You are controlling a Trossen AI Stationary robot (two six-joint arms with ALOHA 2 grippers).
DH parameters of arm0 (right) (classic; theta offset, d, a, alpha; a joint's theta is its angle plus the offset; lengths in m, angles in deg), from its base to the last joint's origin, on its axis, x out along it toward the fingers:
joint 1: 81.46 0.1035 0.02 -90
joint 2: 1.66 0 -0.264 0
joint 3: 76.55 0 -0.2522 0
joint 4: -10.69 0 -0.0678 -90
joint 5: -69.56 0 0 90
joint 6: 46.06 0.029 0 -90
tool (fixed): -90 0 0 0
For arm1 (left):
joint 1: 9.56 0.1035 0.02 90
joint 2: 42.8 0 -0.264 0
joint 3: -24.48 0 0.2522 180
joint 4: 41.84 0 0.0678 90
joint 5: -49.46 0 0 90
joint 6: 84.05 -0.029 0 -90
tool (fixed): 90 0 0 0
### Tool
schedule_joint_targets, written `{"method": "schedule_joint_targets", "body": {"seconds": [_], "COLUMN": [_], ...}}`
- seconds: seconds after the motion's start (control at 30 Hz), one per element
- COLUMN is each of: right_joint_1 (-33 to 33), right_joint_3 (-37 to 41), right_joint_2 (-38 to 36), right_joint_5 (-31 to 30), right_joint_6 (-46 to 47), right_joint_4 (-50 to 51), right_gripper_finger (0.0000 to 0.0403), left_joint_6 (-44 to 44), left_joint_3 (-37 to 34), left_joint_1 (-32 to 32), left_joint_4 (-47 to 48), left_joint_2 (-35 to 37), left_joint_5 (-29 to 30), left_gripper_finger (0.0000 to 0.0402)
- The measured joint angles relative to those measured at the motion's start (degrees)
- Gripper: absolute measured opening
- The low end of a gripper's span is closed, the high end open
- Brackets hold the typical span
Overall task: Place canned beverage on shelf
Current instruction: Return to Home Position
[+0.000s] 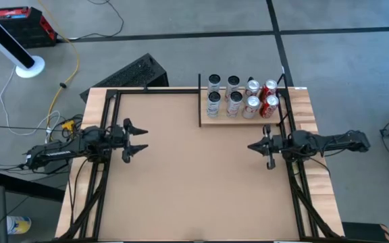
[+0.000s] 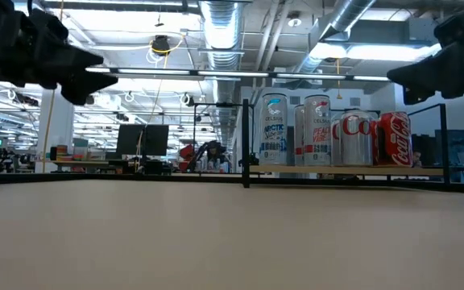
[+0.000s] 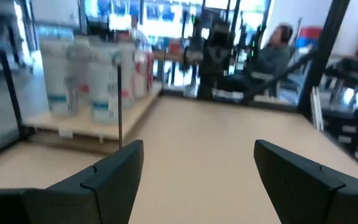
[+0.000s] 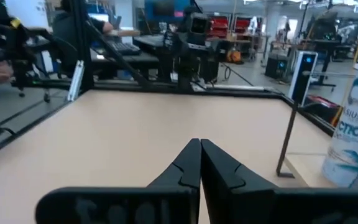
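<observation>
**Eight cans upright on the shelf, both grippers hovering apart from it**

Largest: the brown tabletop board [image 1: 194, 182], edged by black rails. Beyond its far left corner, on the floor, a dark ribbed object [image 1: 134, 73], a white stand base [image 1: 29, 66] and a red-and-black case [image 1: 19, 23].

At the board's far right corner, the shelf [image 1: 242, 121]: pale planks, thin black uprights, long axis running left to right along the far edge.

Over the left side, well apart from the shelf, the left gripper [image 1: 139, 140], fingers spread wide. Over the right side, near the shelf's front edge, the right gripper [image 1: 256, 146], fingers pressed together on nothing.

On the shelf, two rows of four, paired front to back. From the left: white-and-blue cans [image 1: 213, 101], white-and-pink cans [image 1: 234, 102], silver cola cans [image 1: 252, 103], red Coca-Cola cans [image 1: 271, 103].

Readable: "CTIC" in blue on a white-and-blue can in the right wrist view. In the low view, white Coca-Cola script on red and "Co" on silver.
</observation>
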Motion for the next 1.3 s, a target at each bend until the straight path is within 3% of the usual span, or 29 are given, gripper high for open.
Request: {"method": "schedule_joint_targets", "body": {"seconds": [0.23,0.5,1.3], "right_joint_1": [0.00,0.00,0.01], "right_joint_3": [0.00,0.00,-0.03], "right_joint_2": [0.84,0.81,0.82], "right_joint_5": [-0.04,-0.02,0.00], "right_joint_6": [0.89,3.50,3.56], "right_joint_4": [0.18,-0.27,-0.48], "right_gripper_finger": [0.0031,0.0032,0.0031], "left_joint_6": [3.52,0.78,3.67], "left_joint_3": [-0.02,-0.04,-0.15], "left_joint_1": [0.06,0.04,0.04], "left_joint_4": [3.99,3.99,4.01], "left_joint_2": [-1.07,-1.08,-1.07], "left_joint_5": [4.74,4.44,4.37], "left_gripper_finger": [0.0291,0.0291,0.0291]}}
